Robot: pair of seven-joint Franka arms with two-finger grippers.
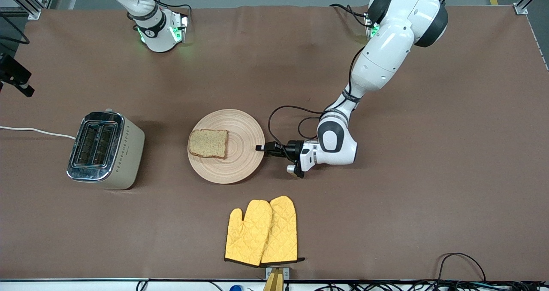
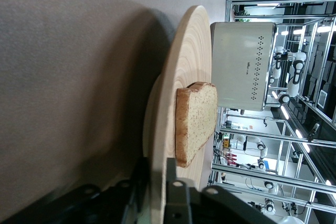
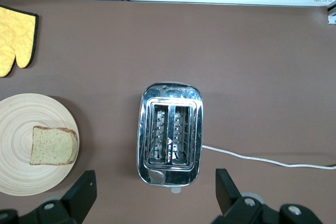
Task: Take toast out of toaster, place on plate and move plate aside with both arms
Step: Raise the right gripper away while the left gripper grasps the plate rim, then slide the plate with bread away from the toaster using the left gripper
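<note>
The toast [image 1: 209,143] lies flat on the round wooden plate [image 1: 242,130] in the middle of the table, on the side of the plate toward the toaster. My left gripper [image 1: 260,147] reaches in low from the left arm's end and is shut on the plate's rim. In the left wrist view one finger lies over the rim and one under it, with the gripper [image 2: 157,182] clamped on the plate [image 2: 181,66] and the toast [image 2: 197,121] farther in. My right gripper [image 3: 155,182] hangs open and empty high over the toaster [image 3: 170,135], with the plate [image 3: 21,114] and toast [image 3: 52,145] off to one side.
A silver and cream two-slot toaster [image 1: 105,149] stands beside the plate toward the right arm's end, its white cord [image 1: 34,131] running off the table's edge. A pair of yellow oven mitts [image 1: 262,231] lies nearer the front camera than the plate.
</note>
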